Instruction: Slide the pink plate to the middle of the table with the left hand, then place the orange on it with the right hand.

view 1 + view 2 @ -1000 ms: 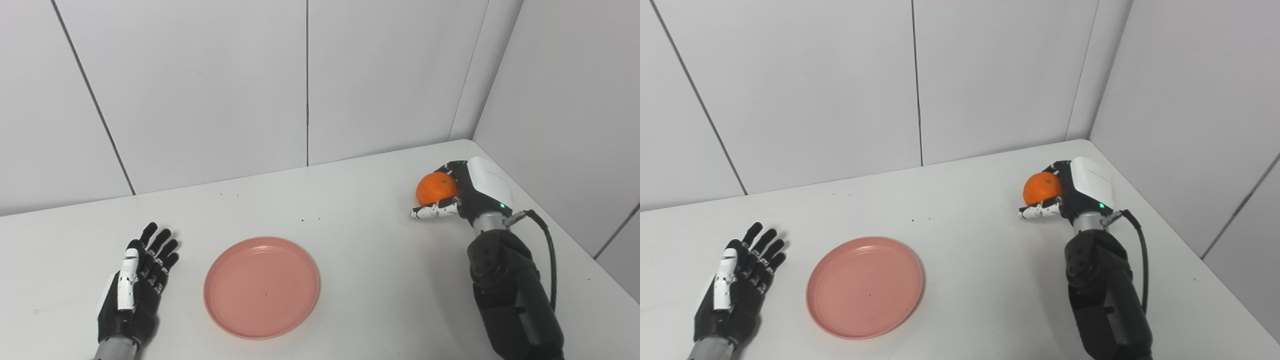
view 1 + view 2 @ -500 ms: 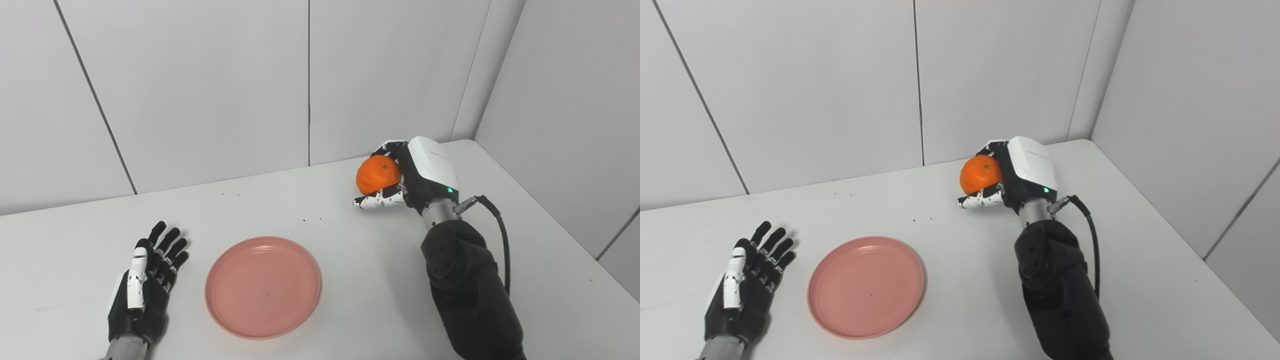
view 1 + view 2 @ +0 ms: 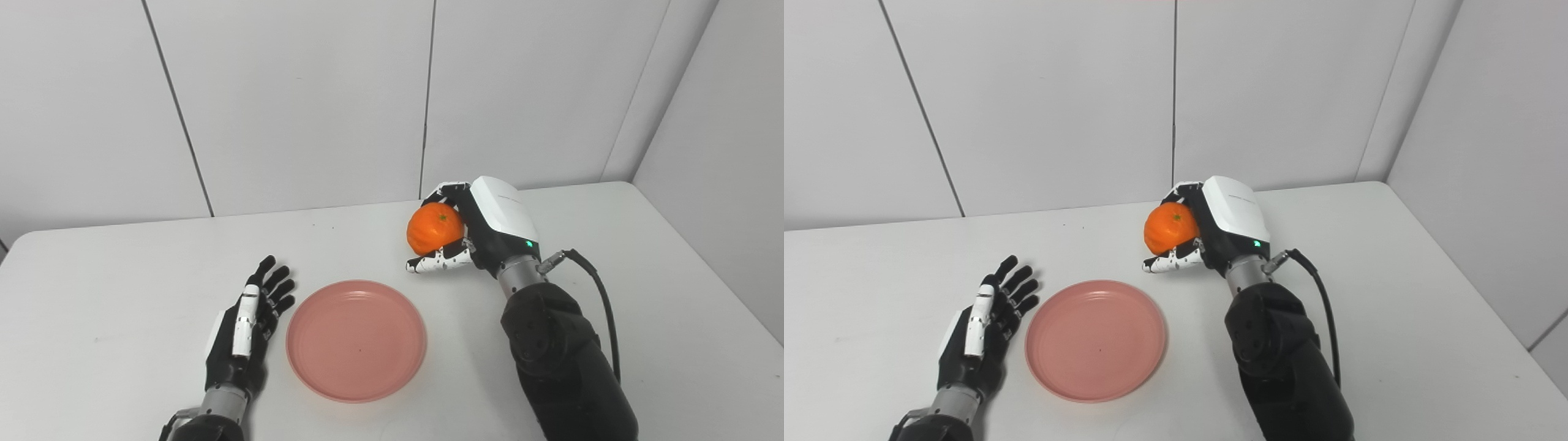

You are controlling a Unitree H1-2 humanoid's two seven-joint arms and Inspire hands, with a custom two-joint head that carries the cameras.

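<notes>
The pink plate [image 3: 356, 340] lies flat on the white table [image 3: 643, 294], near its middle and toward the front. My right hand [image 3: 474, 236] is shut on the orange [image 3: 433, 228] and carries it above the table, beyond the plate's far right rim. The thumb lies along the near side of the fruit and the fingers wrap around its far side. My left hand [image 3: 245, 327] lies open on the table just left of the plate, fingers spread and pointing away from me, close to the rim but apart from it.
White wall panels [image 3: 306, 104] close off the table at the back and on the right. A black cable [image 3: 597, 300] loops from my right wrist along the forearm. A few small dark specks dot the tabletop behind the plate.
My right hand has carried the orange from the far right corner leftward and up, toward the plate. The camera has shifted too, so the whole scene sits further right in the picture.
</notes>
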